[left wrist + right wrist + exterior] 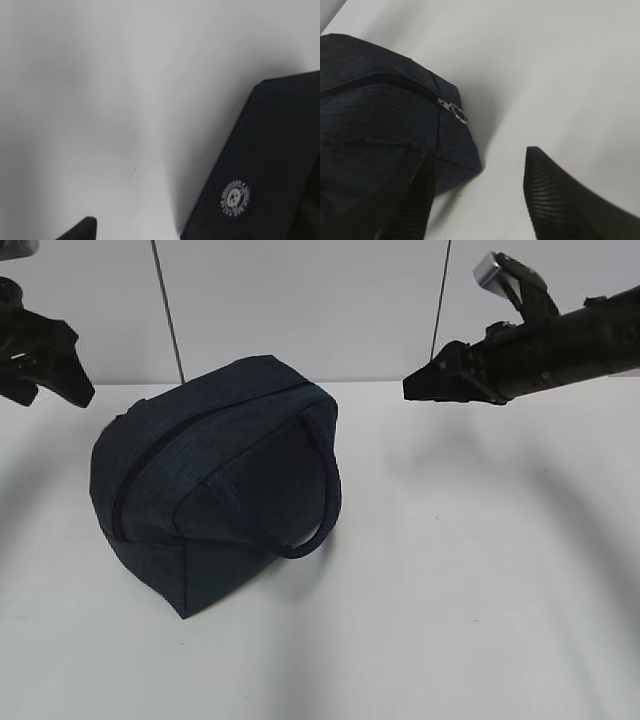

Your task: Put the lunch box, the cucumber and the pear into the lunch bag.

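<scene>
The lunch bag sits zipped shut on the white table, so its inside is hidden. Right gripper hovers open and empty beside the ring pull. Left gripper is open and empty too.

The boxy dark navy fabric lunch bag lies on the white counter left of centre, near the back edge, its looped strap handle toward the front-right, with the wall behind it.
</scene>
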You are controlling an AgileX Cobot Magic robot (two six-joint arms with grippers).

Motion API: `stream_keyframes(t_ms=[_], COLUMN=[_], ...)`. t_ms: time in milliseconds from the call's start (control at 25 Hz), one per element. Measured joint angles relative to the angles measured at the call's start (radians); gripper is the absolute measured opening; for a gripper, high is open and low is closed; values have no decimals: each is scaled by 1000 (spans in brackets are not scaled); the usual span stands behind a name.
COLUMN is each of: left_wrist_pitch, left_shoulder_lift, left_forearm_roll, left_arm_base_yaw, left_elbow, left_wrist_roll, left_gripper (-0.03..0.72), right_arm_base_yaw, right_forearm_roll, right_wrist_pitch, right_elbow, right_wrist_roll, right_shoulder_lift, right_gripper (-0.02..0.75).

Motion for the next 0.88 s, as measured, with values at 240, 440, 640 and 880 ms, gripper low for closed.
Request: stream_keyframes(t_ms=[240, 440, 640, 880], left_wrist_pitch=[88, 91, 95, 98], left_shoulder_lift=[0, -20, -72, -108], left_forearm_roll=[48, 30, 11, 4], left_arm_base_yaw=[0, 0, 0, 0], left_elbow=[0, 0, 0, 0], left_wrist_roll=[-61, -82, -84, -85], left_gripper=[477, 477, 470, 469], right_arm_base_yaw=[0, 0, 0, 0], right_forearm_roll=[0, 0, 0, 0], right_wrist_pitch=[6, -15, -110, -253], right_elbow=[23, 23, 23, 23], right_wrist_roll=[2, 91, 138, 283], right_shoulder_lift=[-85, -93, -93, -93], right_gripper=[440, 440, 440, 439])
